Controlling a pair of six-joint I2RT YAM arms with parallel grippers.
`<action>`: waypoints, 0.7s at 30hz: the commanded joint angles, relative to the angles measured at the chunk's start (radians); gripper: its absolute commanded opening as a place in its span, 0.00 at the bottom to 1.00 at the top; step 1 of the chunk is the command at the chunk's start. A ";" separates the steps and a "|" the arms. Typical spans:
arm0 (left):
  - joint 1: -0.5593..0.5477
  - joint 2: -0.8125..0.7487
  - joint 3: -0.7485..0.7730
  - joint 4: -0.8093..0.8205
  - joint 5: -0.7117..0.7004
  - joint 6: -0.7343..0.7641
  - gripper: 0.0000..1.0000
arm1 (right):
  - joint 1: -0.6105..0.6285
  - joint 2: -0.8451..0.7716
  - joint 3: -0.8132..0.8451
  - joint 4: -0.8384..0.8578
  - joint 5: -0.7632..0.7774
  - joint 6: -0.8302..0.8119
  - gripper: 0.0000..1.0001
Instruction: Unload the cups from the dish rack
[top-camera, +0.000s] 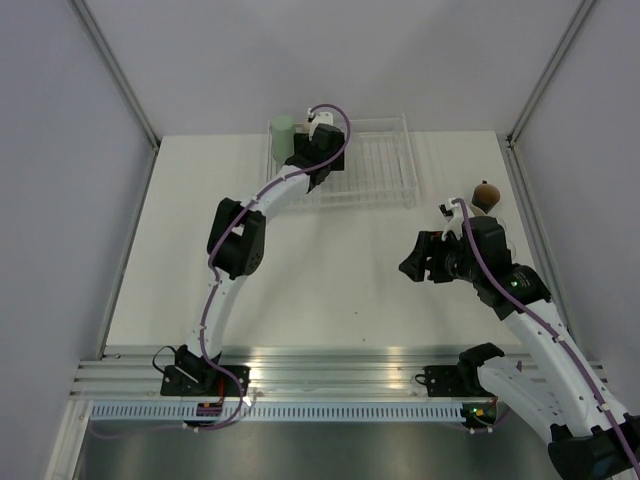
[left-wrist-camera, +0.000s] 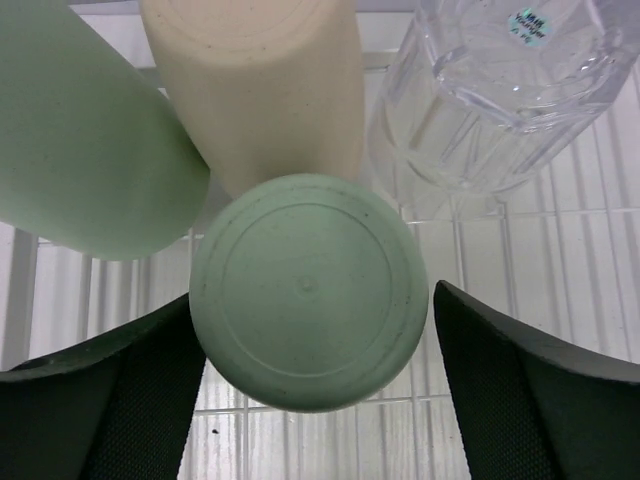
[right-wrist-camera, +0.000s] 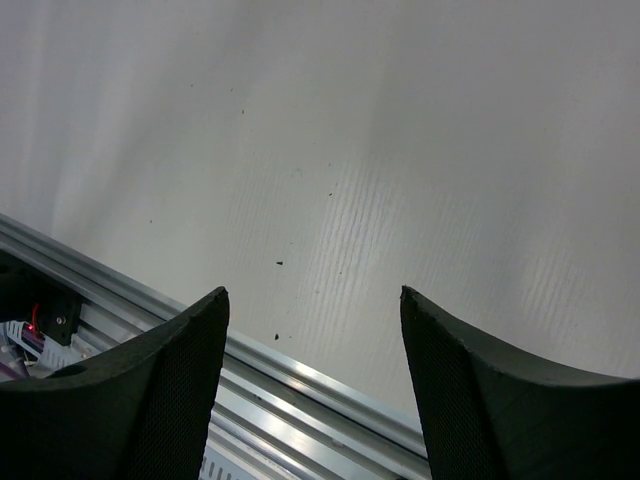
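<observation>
1. Mint cup (left-wrist-camera: 308, 290) stands upside down in the dish rack (top-camera: 375, 165), flat base up, long axis vertical. It sits at the rack's left end, along the far edge of the table (top-camera: 330, 270).
2. Left gripper (left-wrist-camera: 313, 295) is spread wide, fingers (left-wrist-camera: 110, 400) straddling the cup's base. A sliver of rack shows beside the right finger; no clamp visible.
3. Crowded: second mint cup (left-wrist-camera: 80, 140), beige cup (left-wrist-camera: 255, 90) and clear glass (left-wrist-camera: 500, 90) stand just behind, also base up. Beige overlaps the target in view; can't tell contact.
4. Right gripper (right-wrist-camera: 314, 295) has its jaws apart, table showing between them, near the front rail (right-wrist-camera: 300, 385).
5. Brown cup (top-camera: 487, 194) stands on the table right of the rack, apart from it.
</observation>
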 joint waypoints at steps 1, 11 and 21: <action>-0.003 -0.014 -0.004 0.066 0.034 0.030 0.90 | 0.003 -0.004 -0.009 0.021 -0.005 -0.001 0.73; -0.009 -0.164 -0.185 0.101 0.011 0.031 0.02 | 0.004 -0.004 -0.012 0.046 -0.020 0.007 0.71; -0.034 -0.543 -0.452 0.248 0.184 -0.104 0.02 | 0.003 -0.027 -0.028 0.084 -0.002 0.022 0.72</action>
